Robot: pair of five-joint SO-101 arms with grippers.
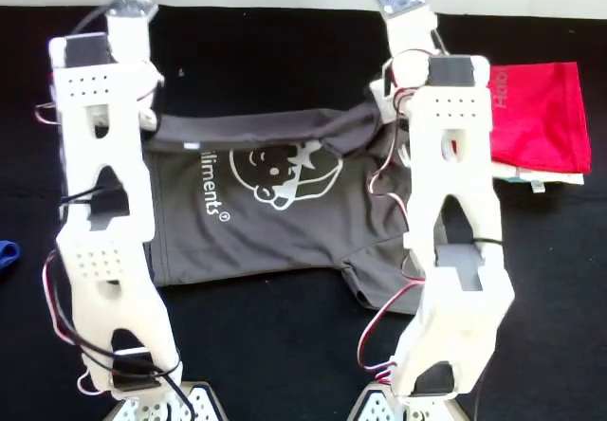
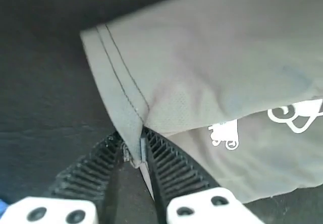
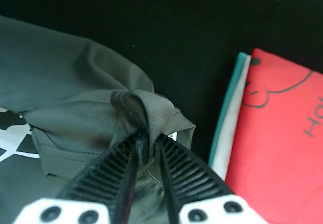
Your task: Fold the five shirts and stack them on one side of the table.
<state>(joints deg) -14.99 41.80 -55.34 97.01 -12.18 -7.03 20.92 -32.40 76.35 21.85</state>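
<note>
Grey shirt (image 1: 266,222) spread at centre of black counter (image 1: 285,355), top edge folded over; left hand (image 2: 135,151) clamped on hem corner at upper left of high view; right hand (image 3: 147,151) clamped on bunched fabric, upper centre-right; red shirt (image 1: 536,118) stacked folded on white shirt (image 1: 550,176), upper right.
</note>
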